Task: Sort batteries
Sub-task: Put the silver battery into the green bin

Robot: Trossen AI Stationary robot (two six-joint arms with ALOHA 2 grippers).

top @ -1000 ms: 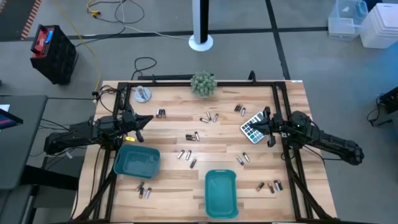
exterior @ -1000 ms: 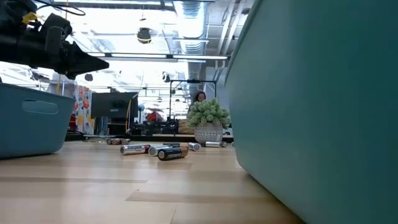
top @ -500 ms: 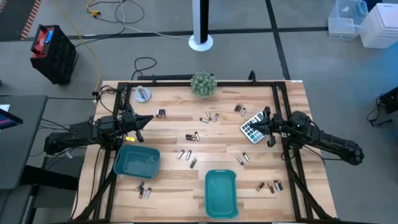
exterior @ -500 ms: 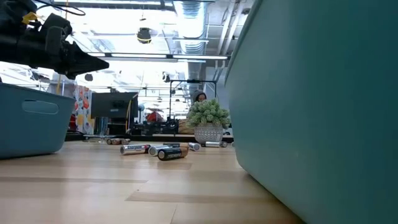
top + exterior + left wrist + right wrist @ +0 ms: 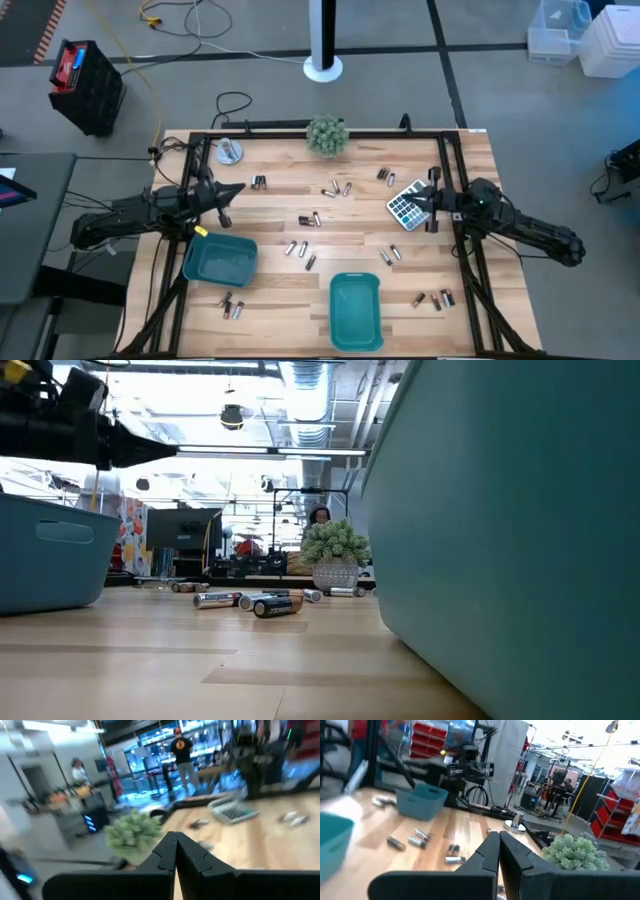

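Observation:
Batteries lie scattered in small groups on the wooden table: near the far side (image 5: 338,188), mid-table (image 5: 310,220) (image 5: 298,250), near the right edge (image 5: 433,299) and by the near-left tray (image 5: 232,307); the low view shows a cluster (image 5: 250,600). Two teal trays rest on the table, one at the left (image 5: 219,260), one at the near middle (image 5: 355,310). My left gripper (image 5: 225,192) hovers shut above the table, beyond the left tray. My right gripper (image 5: 432,200) hovers shut above the grey calculator (image 5: 405,205). Both wrist views show fingers closed together (image 5: 175,842) (image 5: 498,842).
A small potted plant (image 5: 327,134) stands at the far edge, with a silver round object (image 5: 230,152) at the far-left corner. A black frame runs along the table's sides. The near tray's wall (image 5: 520,540) fills the low view's right. People stand in the room beyond.
My left gripper has risen a little and tipped more level, still shut, above the spot beyond the left tray. The batteries and trays have stayed in place.

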